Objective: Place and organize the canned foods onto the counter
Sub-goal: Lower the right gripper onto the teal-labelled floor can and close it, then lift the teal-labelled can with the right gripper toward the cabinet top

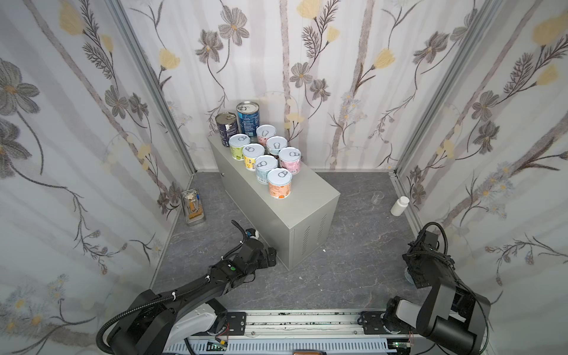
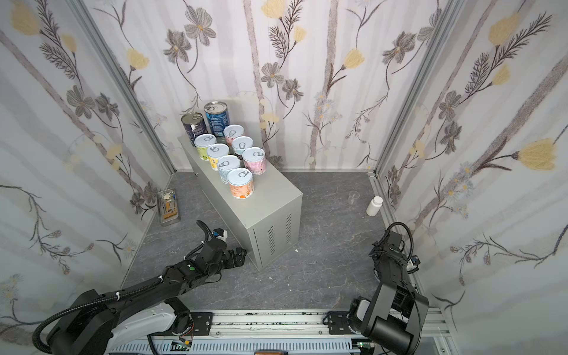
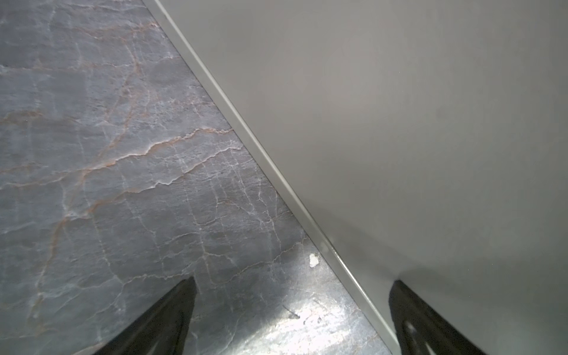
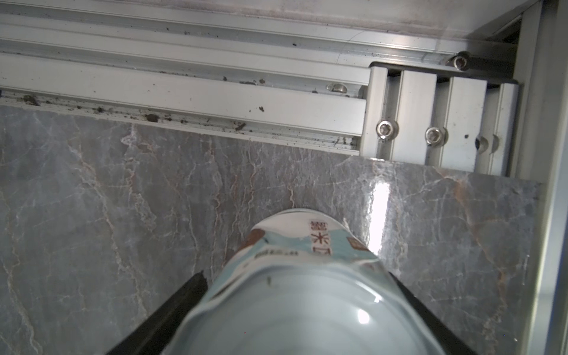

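Note:
The counter (image 1: 310, 196) (image 2: 273, 196) is a light grey cabinet in the middle of the floor, seen in both top views. On its far end stand two tall dark blue cans (image 1: 248, 118) and several short pastel cans (image 1: 279, 183) in two rows. One more short can (image 4: 307, 307), pale blue, stands on the floor by the right wall. My right gripper (image 4: 298, 275) (image 1: 413, 273) is closing around it, with a finger on each side. In the top views the arm hides nearly all of this can. My left gripper (image 3: 293, 281) (image 1: 272, 256) is open and empty, low beside the counter's near left corner.
A white pill bottle (image 1: 399, 206) and a clear glass cup (image 1: 377, 197) stand on the floor at the right. A metal tray of tools (image 1: 193, 207) lies by the left wall. An aluminium frame rail (image 4: 184, 92) runs close behind the can at my right gripper.

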